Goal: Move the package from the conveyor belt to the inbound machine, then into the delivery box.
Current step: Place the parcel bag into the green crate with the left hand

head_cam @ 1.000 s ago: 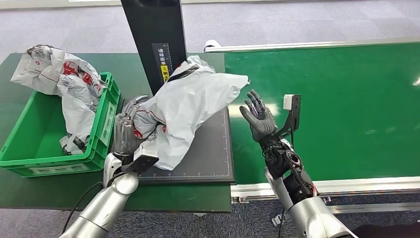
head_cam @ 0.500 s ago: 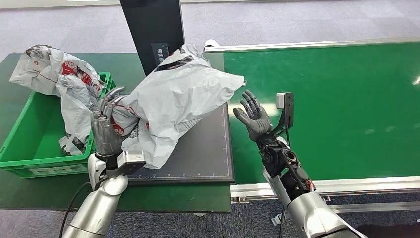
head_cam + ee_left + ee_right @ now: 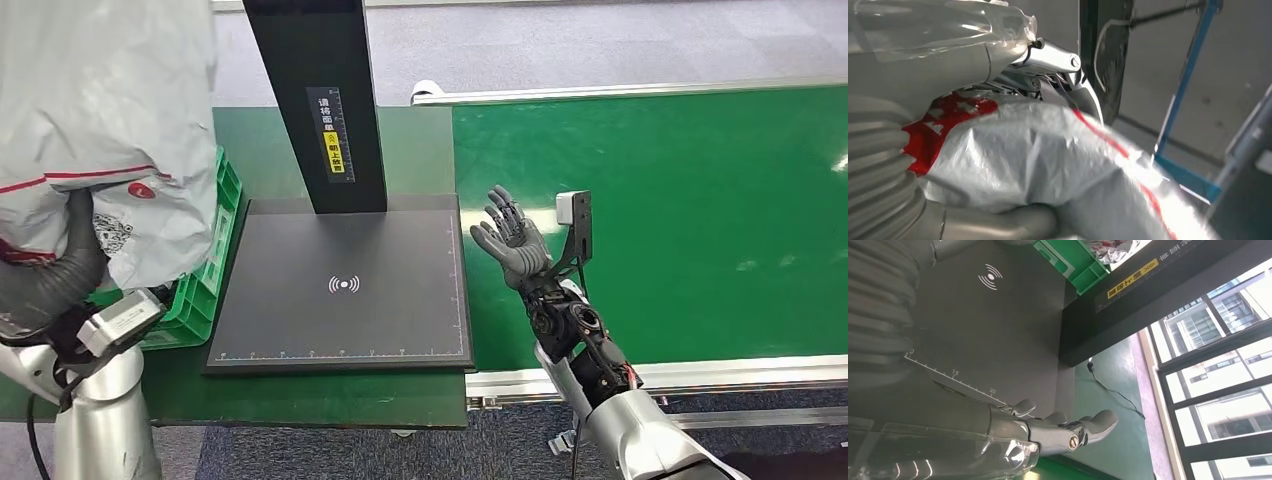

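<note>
Fingers of left hand wrapped round grey package; right hand spread and holding nothing.

Item: soft grey plastic mail bag with red markings, held aloft at 9–10 o'clock in the head view, above the green crate, well off the black scanner plate. Orientation: long axis roughly upright; upper end runs out of the picture at 11 o'clock, lower end hangs onto the crate's near wall; which end is the mouth cannot be told. Left wrist view shows fingers pressed into the bag's folds. Right hand hovers at 3 o'clock from the plate, over the edge of the green belt. Risks, as judged: slack film may slip from the grip; hanging end may snag the crate rim or drape outside it; the bag crowds the head view, so placement is poorly seen.
</note>
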### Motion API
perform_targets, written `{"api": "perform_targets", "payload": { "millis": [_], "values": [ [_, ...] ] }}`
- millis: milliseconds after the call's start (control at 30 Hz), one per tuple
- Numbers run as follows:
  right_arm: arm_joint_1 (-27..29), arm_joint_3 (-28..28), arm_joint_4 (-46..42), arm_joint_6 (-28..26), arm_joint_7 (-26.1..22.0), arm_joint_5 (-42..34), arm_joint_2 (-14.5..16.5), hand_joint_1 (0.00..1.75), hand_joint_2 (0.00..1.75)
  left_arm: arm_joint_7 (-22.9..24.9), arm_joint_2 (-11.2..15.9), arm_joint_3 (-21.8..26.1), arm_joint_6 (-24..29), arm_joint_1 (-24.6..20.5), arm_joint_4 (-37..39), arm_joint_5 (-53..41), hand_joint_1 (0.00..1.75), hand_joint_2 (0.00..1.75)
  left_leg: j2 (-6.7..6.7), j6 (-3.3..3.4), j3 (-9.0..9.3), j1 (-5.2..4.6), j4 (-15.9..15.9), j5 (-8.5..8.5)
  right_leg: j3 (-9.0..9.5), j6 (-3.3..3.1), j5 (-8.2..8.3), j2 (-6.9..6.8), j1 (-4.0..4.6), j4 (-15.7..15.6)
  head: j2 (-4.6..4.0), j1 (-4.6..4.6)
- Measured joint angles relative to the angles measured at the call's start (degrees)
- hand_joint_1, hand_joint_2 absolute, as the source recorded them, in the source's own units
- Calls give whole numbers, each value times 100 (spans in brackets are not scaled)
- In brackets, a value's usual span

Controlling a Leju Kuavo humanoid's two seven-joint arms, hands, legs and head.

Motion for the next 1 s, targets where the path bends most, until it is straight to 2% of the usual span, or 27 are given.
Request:
{"api": "perform_targets", "payload": {
  "millis": [133,367,467,533,600,700,767,867,1000],
  "values": [
    [58,25,-30,-14,-8,-14,-9,0,175,1,-34,416,0,-4,-266,-33,175,175,0,0,0,0,0,0,0,0,0,0,0,0,1,0],
    [268,17,-241,-26,-35,120,-67,0,175,3,-15,1576,0,-18,-383,533,175,175,2,-2,1,4,-2,-2,-4,-2,-1,1,4,0,2,-1],
    [291,24,-259,-87,-88,123,-87,0,175,104,-31,1927,-2,-49,-229,309,175,175,0,-2,3,1,-1,-2,-8,2,-4,-2,0,-2,1,0],
    [337,11,-325,-179,-92,189,-96,0,175,685,17,2110,-6,-210,498,-465,175,175,-15,-1,8,-2,-1,0,1,5,-6,-16,-4,-3,2,1],
    [382,-9,-437,-221,-47,311,-76,0,175,1850,220,2153,-11,-353,1607,-1340,175,175,-6,-2,12,-2,-2,2,5,-2,0,-10,-2,-2,1,1],
    [402,-68,-536,-197,95,515,-25,0,175,3525,661,1894,-150,-492,3064,-1948,175,175,32,-6,14,1,-2,5,-4,-10,12,25,1,2,1,-1],
    [396,-97,-546,-138,165,621,14,0,175,4217,909,1646,-457,-575,3799,-2107,175,175,35,-6,14,1,-2,5,-4,-10,12,29,2,3,1,0],
    [366,-122,-545,-27,210,712,72,0,175,4666,1190,1358,-1005,-669,4622,-2207,175,175,34,-6,12,1,-1,4,-6,-9,11,29,1,3,1,1],
    [340,-163,-540,25,205,776,107,0,175,4702,1433,1132,-1398,-853,5381,-2138,175,175,31,-7,11,-1,-1,2,-4,-8,8,28,0,1,0,1]
  ]
}}
